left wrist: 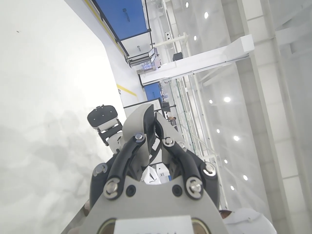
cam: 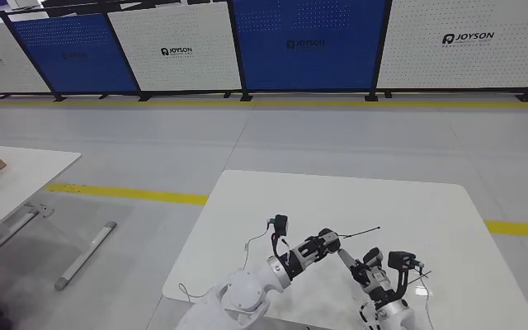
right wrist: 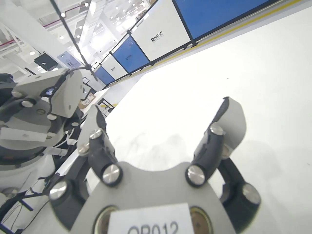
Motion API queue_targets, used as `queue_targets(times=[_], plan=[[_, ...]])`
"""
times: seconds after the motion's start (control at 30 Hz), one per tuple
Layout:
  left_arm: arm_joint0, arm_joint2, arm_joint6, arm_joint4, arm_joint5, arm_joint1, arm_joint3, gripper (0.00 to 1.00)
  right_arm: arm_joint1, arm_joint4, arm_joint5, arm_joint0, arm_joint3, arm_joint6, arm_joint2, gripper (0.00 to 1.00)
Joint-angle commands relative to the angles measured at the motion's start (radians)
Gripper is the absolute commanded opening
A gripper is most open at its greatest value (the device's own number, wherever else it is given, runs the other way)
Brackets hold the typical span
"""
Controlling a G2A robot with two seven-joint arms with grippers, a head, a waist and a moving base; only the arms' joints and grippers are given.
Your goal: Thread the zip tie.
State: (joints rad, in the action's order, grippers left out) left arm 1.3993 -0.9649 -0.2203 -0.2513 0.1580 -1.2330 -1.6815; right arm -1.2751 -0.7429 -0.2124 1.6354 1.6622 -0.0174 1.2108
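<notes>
The left gripper (left wrist: 154, 116) clamps the thin black plastic zip tie (right wrist: 63, 25) above the white worktop (cam: 330, 198) by its front edge, likely for the spread-apart right gripper (right wrist: 162, 104).

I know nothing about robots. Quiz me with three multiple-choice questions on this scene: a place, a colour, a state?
1. Where is the zip tie? A lying loose; B in the left gripper; C in the right gripper.
2. Its colour? A black; B yellow; C white.
3. The right gripper is: A open; B shut on the tie; C shut on nothing.
Answers: 1 B, the left gripper's jaws are closed on it. 2 A, it is a thin black strand. 3 A, its jaws stand wide apart with nothing between.
</notes>
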Motion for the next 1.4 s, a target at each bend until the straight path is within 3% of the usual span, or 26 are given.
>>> queue_targets(times=[0.0, 0.33, 0.37, 0.4, 0.47, 0.5, 0.63, 1.07, 1.17, 1.37], plan=[[0.000, 0.000, 0.001, 0.000, 0.000, 0.000, 0.000, 0.00, 0.000, 0.001, 0.000, 0.000, 0.000, 0.000, 0.000, 1.00], [-0.001, 0.013, 0.006, 0.020, -0.009, -0.002, -0.008, 0.00, 0.001, 0.018, -0.023, 0.011, 0.017, -0.016, 0.008, 1.00], [-0.002, 0.014, 0.007, 0.022, -0.011, -0.003, -0.008, 0.00, 0.001, 0.020, -0.020, 0.011, 0.019, -0.013, 0.007, 0.91], [-0.003, 0.016, 0.007, 0.024, -0.012, -0.003, -0.008, 0.00, 0.000, 0.025, -0.019, 0.011, 0.020, -0.008, 0.006, 0.74], [-0.005, 0.019, 0.009, 0.027, -0.013, -0.004, -0.006, 0.00, 0.000, 0.026, -0.015, 0.008, 0.021, 0.003, 0.002, 0.62], [-0.005, 0.020, 0.009, 0.028, -0.013, -0.004, -0.005, 0.00, 0.000, 0.026, -0.013, 0.006, 0.021, 0.006, 0.001, 0.49], [-0.006, 0.022, 0.008, 0.032, -0.012, -0.005, 0.000, 0.00, -0.001, 0.023, -0.008, 0.002, 0.021, 0.016, -0.006, 0.35], [-0.019, 0.040, -0.002, 0.048, -0.012, -0.010, 0.019, 0.00, 0.001, 0.053, -0.065, 0.003, 0.027, 0.029, -0.004, 0.26], [-0.026, 0.048, -0.007, 0.059, -0.019, -0.011, 0.029, 0.00, 0.002, 0.054, -0.077, 0.005, 0.028, 0.018, -0.002, 0.16], [-0.033, 0.060, -0.006, 0.065, -0.019, -0.015, 0.037, 0.00, 0.002, 0.058, -0.084, 0.005, 0.026, 0.016, -0.001, 0.18]])
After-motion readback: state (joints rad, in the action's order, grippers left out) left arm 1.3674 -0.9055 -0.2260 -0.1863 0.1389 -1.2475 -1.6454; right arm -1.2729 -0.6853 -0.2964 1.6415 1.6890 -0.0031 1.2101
